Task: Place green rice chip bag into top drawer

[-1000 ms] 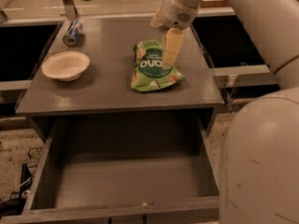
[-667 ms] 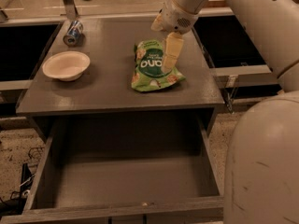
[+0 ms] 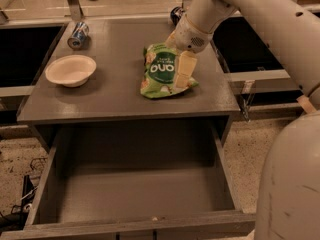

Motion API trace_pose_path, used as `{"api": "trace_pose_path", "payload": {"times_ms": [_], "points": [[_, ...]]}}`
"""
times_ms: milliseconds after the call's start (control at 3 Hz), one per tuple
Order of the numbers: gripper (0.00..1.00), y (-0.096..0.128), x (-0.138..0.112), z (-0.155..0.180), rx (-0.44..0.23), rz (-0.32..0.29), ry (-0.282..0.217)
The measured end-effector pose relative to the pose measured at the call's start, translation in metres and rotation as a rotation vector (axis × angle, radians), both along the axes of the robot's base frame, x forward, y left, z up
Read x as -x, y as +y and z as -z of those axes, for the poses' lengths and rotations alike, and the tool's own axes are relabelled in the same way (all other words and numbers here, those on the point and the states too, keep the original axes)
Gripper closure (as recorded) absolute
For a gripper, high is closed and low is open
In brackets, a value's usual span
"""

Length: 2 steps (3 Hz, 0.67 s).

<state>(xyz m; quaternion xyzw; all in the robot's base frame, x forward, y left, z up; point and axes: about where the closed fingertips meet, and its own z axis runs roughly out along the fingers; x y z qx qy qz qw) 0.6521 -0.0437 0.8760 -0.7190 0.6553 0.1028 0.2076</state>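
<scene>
The green rice chip bag [image 3: 161, 72] lies on the grey table top [image 3: 115, 96], right of its middle, lettering up. My gripper [image 3: 183, 78] comes down from the upper right and is still above the bag's right side, open. The top drawer [image 3: 47, 186] is pulled out wide below the table's front edge, and nothing shows inside it. Its front panel [image 3: 150, 227] runs along the bottom of the view.
A white bowl [image 3: 71, 70] stands on the table's left side. A blue can [image 3: 78, 35] lies at the back left corner and another can [image 3: 175, 14] at the back behind my arm. My white arm and body [image 3: 290, 184] fill the right side.
My gripper has come down a little over the right side of the bag. The bag, bowl and drawer have not moved.
</scene>
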Motion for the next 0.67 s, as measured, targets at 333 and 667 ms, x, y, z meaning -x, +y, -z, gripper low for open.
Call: {"api": "trace_pose_path", "payload": {"times_ms": [333, 667], "points": [[0.00, -0.0013, 0.0057, 0.0126, -0.008, 0.003, 0.013], [0.00, -0.0013, 0.0053, 0.0155, -0.008, 0.010, 0.015]]}}
